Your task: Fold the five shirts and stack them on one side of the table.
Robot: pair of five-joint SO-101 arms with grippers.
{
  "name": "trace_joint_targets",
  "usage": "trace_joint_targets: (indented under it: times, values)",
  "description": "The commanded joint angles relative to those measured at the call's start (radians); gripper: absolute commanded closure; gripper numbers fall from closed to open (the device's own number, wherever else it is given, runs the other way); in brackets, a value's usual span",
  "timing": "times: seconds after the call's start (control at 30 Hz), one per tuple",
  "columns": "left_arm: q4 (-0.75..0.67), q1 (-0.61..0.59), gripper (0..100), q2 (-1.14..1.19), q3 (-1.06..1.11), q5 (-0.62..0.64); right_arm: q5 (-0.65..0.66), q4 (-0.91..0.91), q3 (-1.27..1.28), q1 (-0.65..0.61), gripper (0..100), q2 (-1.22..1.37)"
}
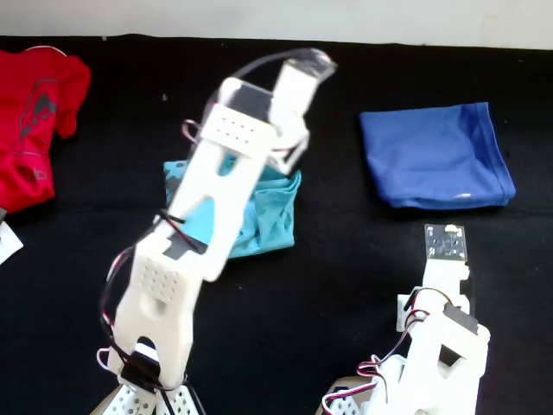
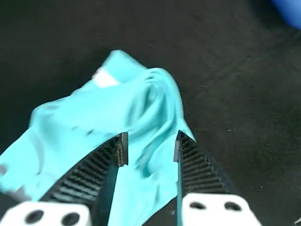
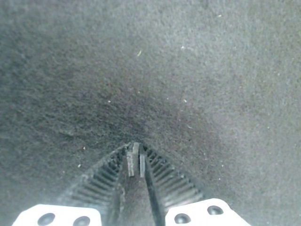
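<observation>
Folding the cyan shirt [image 2: 84,117]: left tool [image 2: 149,150] spread over it, right tool [image 3: 135,162] pressed together above the desk [image 3: 197,66]; next, likely pinch a cloth edge

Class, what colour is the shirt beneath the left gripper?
Turquoise. The shirt shows best in the left wrist view.

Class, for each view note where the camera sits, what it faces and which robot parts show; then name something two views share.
High view: fixed above, looking down on the black cloth table, red shirt, crumpled turquoise shirt and folded blue shirt; white left arm and right arm show.
Left wrist view: on the left arm, facing the turquoise shirt; left gripper shows, open.
Right wrist view: on the right arm, facing the bare table; right gripper shows, shut.
Shared: high and left wrist views show the turquoise shirt.
</observation>
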Motion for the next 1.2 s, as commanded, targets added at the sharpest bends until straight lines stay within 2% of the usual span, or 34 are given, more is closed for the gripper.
trace_joint_targets:
  times: [0.0,0.07,0.17,0.2,0.4,0.63,0.87,1.03,1.17]
  values:
    - [0.097,-0.076,84,-0.012,-0.101,0.014,0.006,-0.031,0.030,0.001,99.3,-0.001]
    - [0.141,-0.110,87,-0.005,-0.102,0.014,0.006,-0.031,0.028,0.001,99.3,-0.001]
    - [0.138,-0.128,100,0.015,-0.030,0.014,0.006,-0.031,0.028,0.001,99.3,-0.001]
    - [0.137,-0.130,98,0.027,-0.005,0.014,0.006,-0.031,0.028,0.001,99.3,-0.001]
    - [0.135,-0.096,99,0.168,0.031,0.017,0.006,-0.031,0.028,0.001,99.3,-0.001]
    - [0.146,0.076,99,0.203,0.028,0.018,0.006,-0.033,0.028,0.001,99.3,-0.001]
    - [0.155,0.232,99,0.016,0.033,0.018,0.006,-0.035,0.028,0.001,99.3,-0.001]
    - [0.149,0.191,99,-0.122,0.031,0.014,0.006,-0.035,0.028,0.001,99.3,-0.001]
    - [0.147,0.097,99,-0.073,0.035,0.014,0.006,-0.035,0.028,0.001,99.3,-0.001]
